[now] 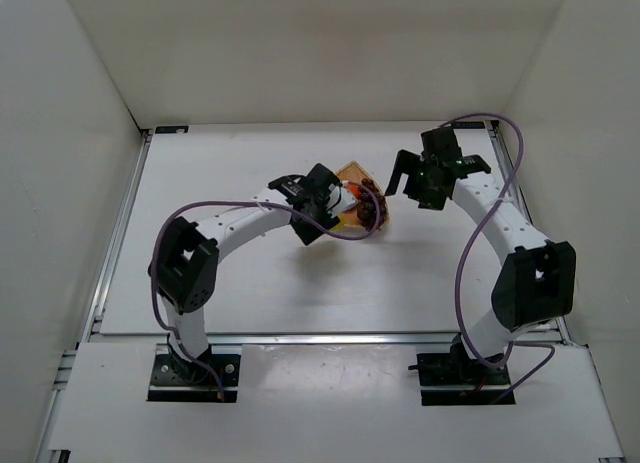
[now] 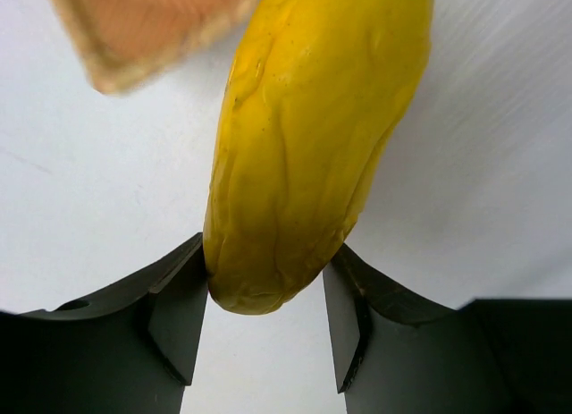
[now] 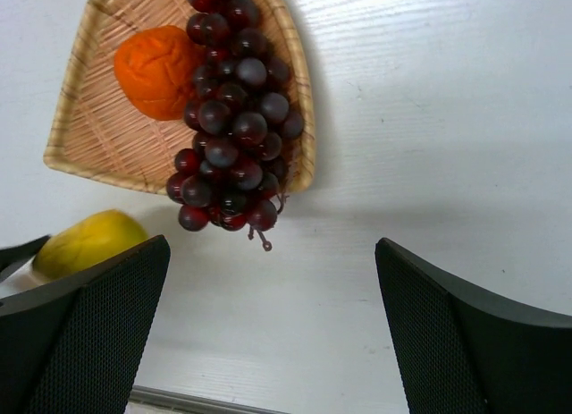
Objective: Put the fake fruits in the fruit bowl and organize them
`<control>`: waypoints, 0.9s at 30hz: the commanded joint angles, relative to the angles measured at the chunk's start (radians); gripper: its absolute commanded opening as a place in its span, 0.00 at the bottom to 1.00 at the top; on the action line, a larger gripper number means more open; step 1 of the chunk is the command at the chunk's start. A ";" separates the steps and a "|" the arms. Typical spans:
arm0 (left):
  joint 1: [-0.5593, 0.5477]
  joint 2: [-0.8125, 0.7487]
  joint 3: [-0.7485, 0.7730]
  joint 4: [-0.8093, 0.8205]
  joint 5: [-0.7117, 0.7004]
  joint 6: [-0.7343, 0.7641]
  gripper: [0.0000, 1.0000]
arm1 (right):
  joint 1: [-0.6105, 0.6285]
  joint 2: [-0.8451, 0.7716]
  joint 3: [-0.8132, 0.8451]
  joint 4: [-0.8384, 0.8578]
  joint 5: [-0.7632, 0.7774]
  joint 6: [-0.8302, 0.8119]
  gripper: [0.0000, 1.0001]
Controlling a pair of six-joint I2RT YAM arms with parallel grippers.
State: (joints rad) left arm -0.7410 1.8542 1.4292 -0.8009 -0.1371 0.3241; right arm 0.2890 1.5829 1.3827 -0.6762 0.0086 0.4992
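The banana (image 2: 304, 155) is squeezed at its end by the left gripper (image 2: 268, 273). The fruit bowl (image 2: 134, 29) is just ahead of it and off to one side, so I think it should move over the rim to the bare spot by the orange (image 3: 156, 70) before letting go. The right wrist view shows what the left one cannot: the orange and grape bunch (image 3: 232, 119) lying in the fruit bowl, ahead of the wide-open, empty right gripper (image 3: 273, 280).

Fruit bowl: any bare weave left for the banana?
In the right wrist view: bare weave left of and below the orange, out to the rim of the fruit bowl. Crowded along the right rim, where the grape bunch lies and overhangs the corner.
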 commanded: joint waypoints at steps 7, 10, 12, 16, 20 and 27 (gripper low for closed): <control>0.044 0.155 0.499 -0.072 0.041 -0.141 0.23 | -0.091 -0.072 -0.091 0.046 0.021 0.065 1.00; 0.057 0.351 0.774 -0.194 0.040 -0.186 0.23 | -0.100 -0.092 -0.113 0.046 0.021 0.055 1.00; 0.066 0.420 0.839 -0.222 0.040 -0.195 0.24 | -0.109 -0.103 -0.140 0.046 0.042 0.055 1.00; 0.066 0.412 0.765 -0.140 -0.013 -0.195 0.29 | -0.139 -0.141 -0.165 0.046 0.042 0.045 1.00; 0.086 0.412 0.764 -0.130 -0.024 -0.233 0.31 | -0.159 -0.162 -0.174 0.046 0.042 0.036 1.00; 0.109 0.392 0.666 -0.139 0.002 -0.244 0.34 | -0.159 -0.172 -0.174 0.036 0.051 0.036 1.00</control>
State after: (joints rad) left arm -0.6422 2.3131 2.1311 -0.9386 -0.1341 0.0998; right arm 0.1318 1.4422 1.2129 -0.6487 0.0486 0.5430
